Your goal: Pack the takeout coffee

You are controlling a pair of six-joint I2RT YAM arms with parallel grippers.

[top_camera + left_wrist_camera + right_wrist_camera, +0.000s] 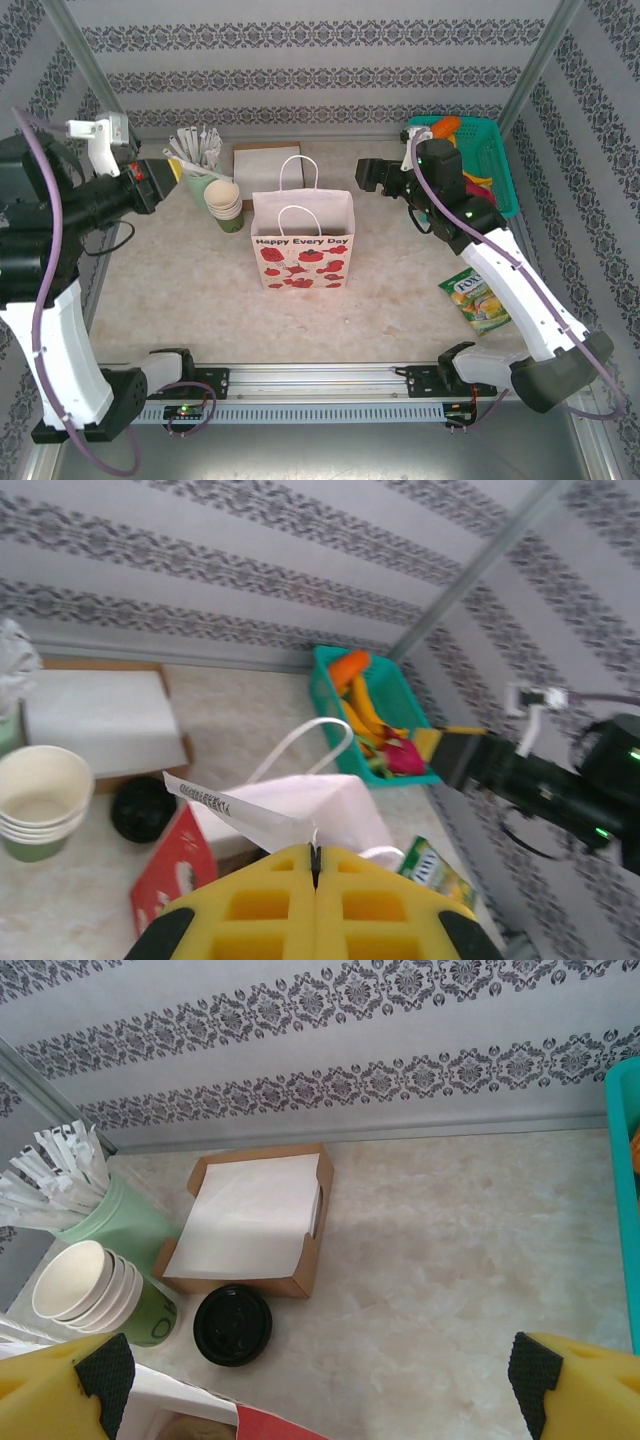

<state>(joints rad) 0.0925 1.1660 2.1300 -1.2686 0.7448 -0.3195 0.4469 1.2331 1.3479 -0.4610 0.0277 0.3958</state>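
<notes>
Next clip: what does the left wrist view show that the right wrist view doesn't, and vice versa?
Left wrist adds: the shut left gripper, the handles of the paper bag, a green packet and the right arm. Right wrist adds: the open right gripper seen from its own wrist, and the whole cup of white-wrapped sticks. Shared: the black cup lid, the cup stack, the cardboard tray of white paper, the teal basket, part of the bag.

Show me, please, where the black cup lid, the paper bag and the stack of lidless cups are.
black cup lid, right wrist view, its centre.
paper bag [302, 255], top external view, its printed front panel.
stack of lidless cups [100, 1295], right wrist view, nested cream rims.
</notes>
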